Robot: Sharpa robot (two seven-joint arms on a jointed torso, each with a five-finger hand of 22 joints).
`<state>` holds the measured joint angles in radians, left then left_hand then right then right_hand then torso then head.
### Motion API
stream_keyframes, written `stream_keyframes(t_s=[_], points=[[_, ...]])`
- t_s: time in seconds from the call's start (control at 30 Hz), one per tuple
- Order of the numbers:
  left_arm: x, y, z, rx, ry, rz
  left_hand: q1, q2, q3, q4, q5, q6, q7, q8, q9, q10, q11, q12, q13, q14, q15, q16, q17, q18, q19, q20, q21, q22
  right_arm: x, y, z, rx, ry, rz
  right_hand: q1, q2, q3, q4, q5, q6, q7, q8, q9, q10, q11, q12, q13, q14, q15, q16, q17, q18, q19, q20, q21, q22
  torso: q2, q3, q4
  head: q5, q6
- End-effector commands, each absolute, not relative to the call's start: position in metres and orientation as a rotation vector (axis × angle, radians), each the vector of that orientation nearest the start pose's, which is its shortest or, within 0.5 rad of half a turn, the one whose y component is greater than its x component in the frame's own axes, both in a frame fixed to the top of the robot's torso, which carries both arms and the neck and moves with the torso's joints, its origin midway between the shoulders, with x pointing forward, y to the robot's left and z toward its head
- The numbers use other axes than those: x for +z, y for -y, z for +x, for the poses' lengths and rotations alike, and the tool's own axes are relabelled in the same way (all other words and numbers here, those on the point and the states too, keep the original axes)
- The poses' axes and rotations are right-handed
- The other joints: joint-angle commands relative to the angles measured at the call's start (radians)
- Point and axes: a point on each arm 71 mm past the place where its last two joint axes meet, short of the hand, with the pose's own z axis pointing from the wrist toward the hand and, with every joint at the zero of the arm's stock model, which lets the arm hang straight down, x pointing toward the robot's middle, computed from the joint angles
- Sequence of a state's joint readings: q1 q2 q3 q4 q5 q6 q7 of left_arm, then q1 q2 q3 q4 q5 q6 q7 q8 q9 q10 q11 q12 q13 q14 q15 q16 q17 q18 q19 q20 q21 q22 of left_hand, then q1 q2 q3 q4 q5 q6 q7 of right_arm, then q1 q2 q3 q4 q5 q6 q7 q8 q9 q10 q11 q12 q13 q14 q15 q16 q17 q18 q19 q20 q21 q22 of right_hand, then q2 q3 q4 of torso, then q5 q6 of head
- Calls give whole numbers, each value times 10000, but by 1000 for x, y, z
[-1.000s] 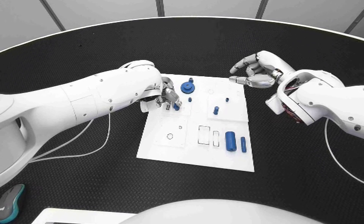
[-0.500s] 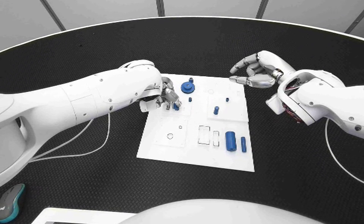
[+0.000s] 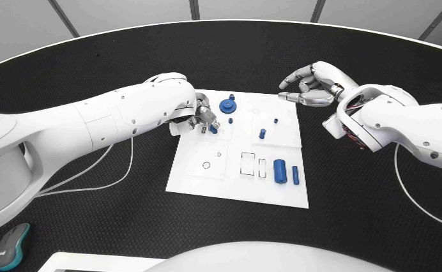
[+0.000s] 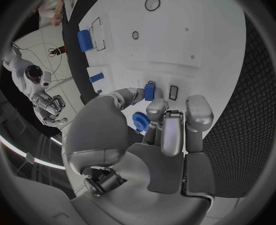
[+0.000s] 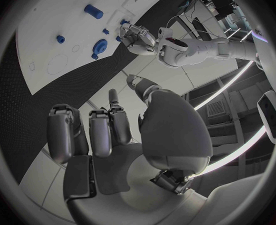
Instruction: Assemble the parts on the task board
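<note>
Now at the board's (image 3: 198, 179) far-left corner, the left hand (image 3: 196, 117) pinches a small blue peg (image 3: 214, 129) between thumb and fingertips (image 4: 155, 106), holding it upright just above the white plate; whether its foot already touches a socket cannot be told. The right hand (image 3: 313, 87) hovers off the board's far-right corner, above the black table (image 3: 368, 202), fingers curled loosely inward and apart, holding nothing. The peg looks like hard, smooth moulded plastic, light and stiff, so by my reading it will neither bend nor crush, but it could swivel or slip between the polished metal fingertips; the best hold is probably on its flat sides near the top, leaving the lower end free to enter a socket. Just beside the left hand a blue gear (image 3: 228, 106) with a toothed rim and a raised hub sits on the board. A short blue stud (image 3: 262, 134) stands near the middle, and a thick blue cylinder (image 3: 280, 171) lies flat beside a thinner blue rod (image 3: 296, 175) at the near-right end. These round parts would likely roll if nudged, and are best taken across their width. The board itself is a matte white, rigid slab marked with outlined rectangular slots (image 3: 248, 163) and a small ring (image 3: 206, 165). The table's surface is finely textured with a diamond pattern in the left wrist view, which should give the board some grip.
</note>
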<state>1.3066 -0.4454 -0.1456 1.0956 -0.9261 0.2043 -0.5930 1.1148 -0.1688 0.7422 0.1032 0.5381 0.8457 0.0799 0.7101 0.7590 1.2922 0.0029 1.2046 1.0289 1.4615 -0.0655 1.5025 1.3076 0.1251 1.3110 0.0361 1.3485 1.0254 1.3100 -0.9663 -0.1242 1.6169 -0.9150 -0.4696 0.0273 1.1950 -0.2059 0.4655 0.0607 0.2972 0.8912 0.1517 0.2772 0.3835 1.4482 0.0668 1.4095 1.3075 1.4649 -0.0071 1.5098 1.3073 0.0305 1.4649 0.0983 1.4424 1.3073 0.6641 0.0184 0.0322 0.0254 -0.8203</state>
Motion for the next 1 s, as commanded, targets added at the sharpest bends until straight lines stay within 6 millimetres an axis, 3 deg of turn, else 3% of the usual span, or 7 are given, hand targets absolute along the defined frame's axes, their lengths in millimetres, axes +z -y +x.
stream_keyframes(t_s=[0.03, 1.0], points=[[-231, -139, 543, -2921, -24253, -2262, 67, -1, 1654, -1597, 58, 19, -12, 45, 38, 107, -57, 36, 10, 777, -12, 47, 1512, -168, 28, 37, 61, 9, -151, 241, 478, 8920, -15886, 3238, 21, 31, 15, 38, 24, -56, -24, 60, 16, 16, -40, 16, 1238, 746, -54, -42, 1395, 90, 325, -79, -35, 1289, -5, 2, -8, 8, -20], [-232, -135, 543, -2794, -24506, -2032, 50, -52, 1690, -1626, 81, 19, -28, 101, 72, 134, -73, 98, 65, 775, -27, 43, 1506, -169, 27, 31, 72, 16, -151, 241, 477, 8930, -15896, 3231, 21, 25, 22, 41, 77, -65, -24, 75, 17, 20, -40, 21, 1242, 748, -54, -41, 1401, 90, 326, -80, -37, 1289, 8, 11, -10, -7, -52]])
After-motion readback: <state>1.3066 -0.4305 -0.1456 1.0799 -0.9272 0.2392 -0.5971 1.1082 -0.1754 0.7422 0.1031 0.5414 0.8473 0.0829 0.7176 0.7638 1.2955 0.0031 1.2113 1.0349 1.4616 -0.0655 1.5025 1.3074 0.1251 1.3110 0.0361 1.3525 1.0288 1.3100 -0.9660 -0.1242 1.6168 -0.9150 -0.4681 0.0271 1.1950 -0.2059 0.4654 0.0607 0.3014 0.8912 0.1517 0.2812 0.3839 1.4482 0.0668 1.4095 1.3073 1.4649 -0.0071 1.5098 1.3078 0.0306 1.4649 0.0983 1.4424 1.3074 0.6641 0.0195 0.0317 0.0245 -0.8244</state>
